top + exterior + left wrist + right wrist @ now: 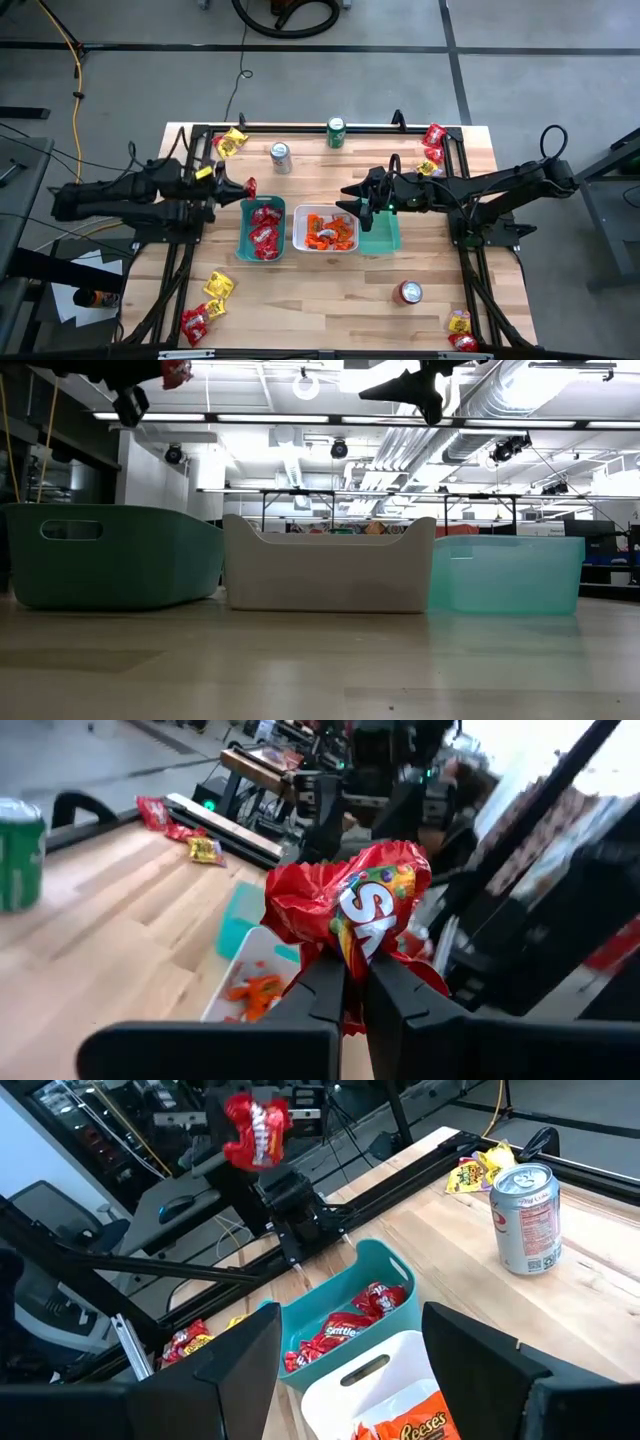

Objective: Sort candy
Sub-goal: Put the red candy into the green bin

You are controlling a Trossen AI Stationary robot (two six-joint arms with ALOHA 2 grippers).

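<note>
a crinkly red wrapped candy packet (350,915) is pinched between the clenched fingers of the left gripper (243,188), held in the air above the far end of the dark teal plastic tray (260,229). that tray is seen to hold several more red candy packets (345,1328). beside it, touching, a white plastic tray (325,230) is filled with orange wrapped candy packets (327,230), and on its other side a pale turquoise plastic tray (383,236) is set. the right gripper (352,193) is held with its fingers spread wide and nothing between them, above the far edge of the white and turquoise trays.

loose red and yellow candy packets (207,305) are scattered near the corners of the light wooden table (310,290). a green upright soda can (336,132) and a silver upright soda can (281,157) are stood near the far edge, and a red upright soda can (410,292) is stood near the front right.
</note>
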